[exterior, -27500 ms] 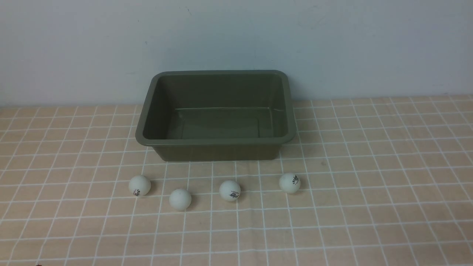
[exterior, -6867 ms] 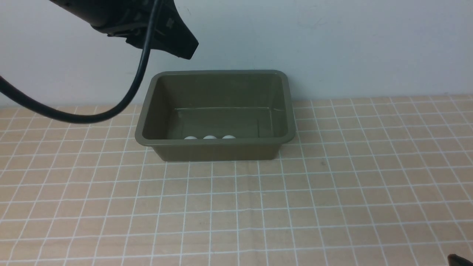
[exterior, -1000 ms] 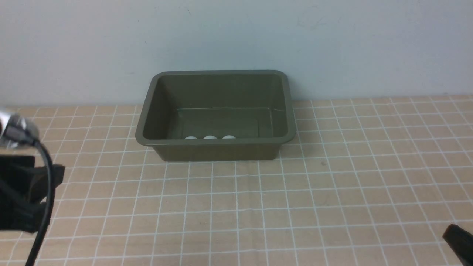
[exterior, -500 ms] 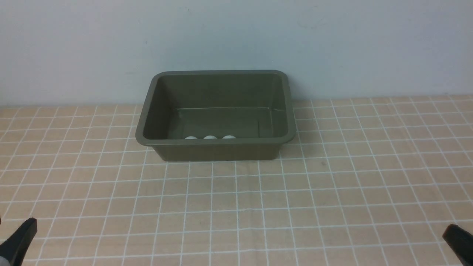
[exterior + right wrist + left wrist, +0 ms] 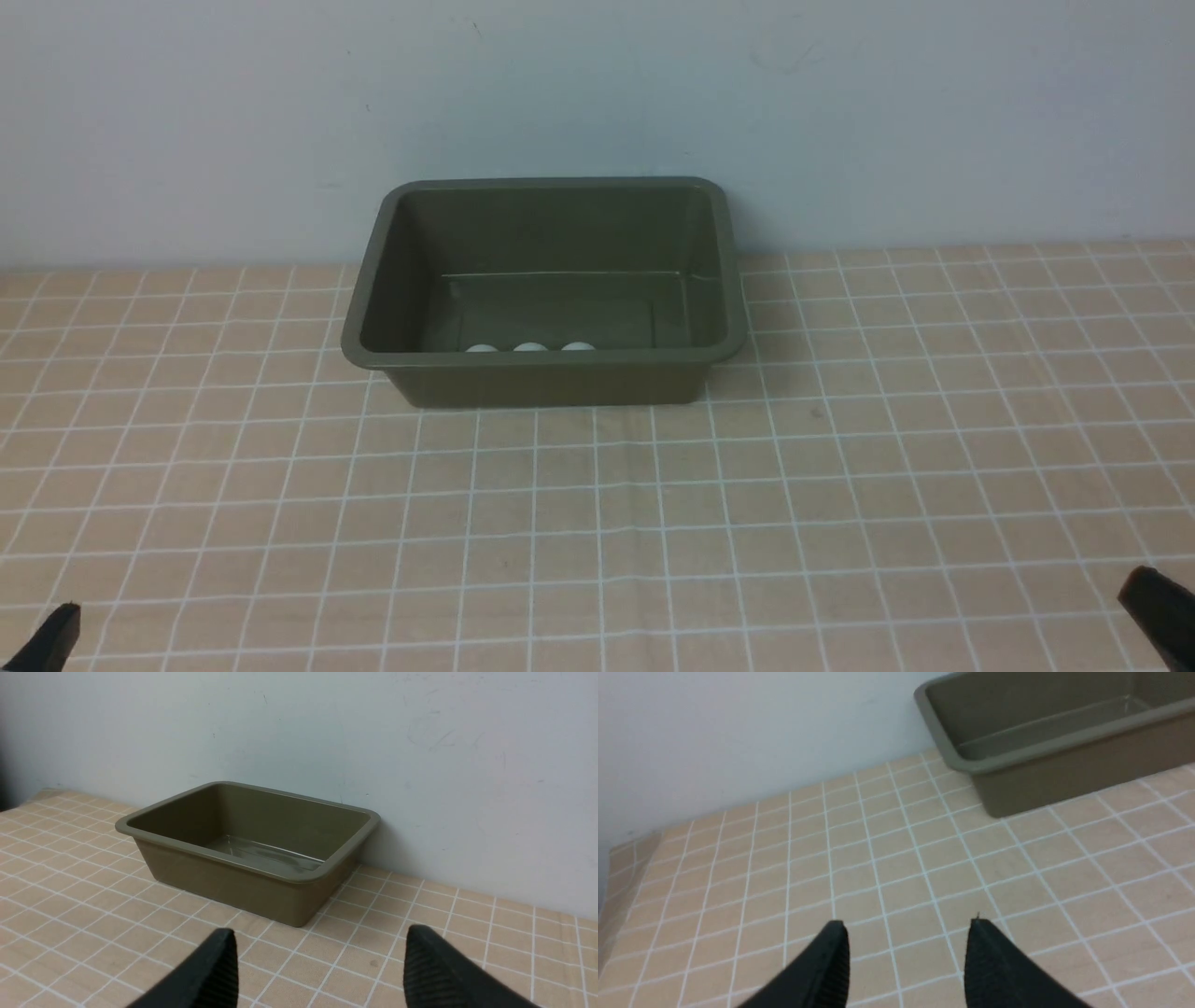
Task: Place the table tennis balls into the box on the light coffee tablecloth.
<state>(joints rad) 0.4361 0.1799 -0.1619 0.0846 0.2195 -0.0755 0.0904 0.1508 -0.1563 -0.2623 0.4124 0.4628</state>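
Almost out of the front view, the left gripper (image 5: 906,933) now hangs empty with jaws apart, like the right gripper (image 5: 317,952), while three table tennis balls (image 5: 530,347) lie inside the box (image 5: 546,359) ahead between both arms.

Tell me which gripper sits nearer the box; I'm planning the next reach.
Left, probably. The left gripper is off the box's front-left, the right gripper farther off its front-right; neither touches it.

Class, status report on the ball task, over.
Left hand open, empty. Right hand open, empty. Three balls showing in box. Nothing blocking.
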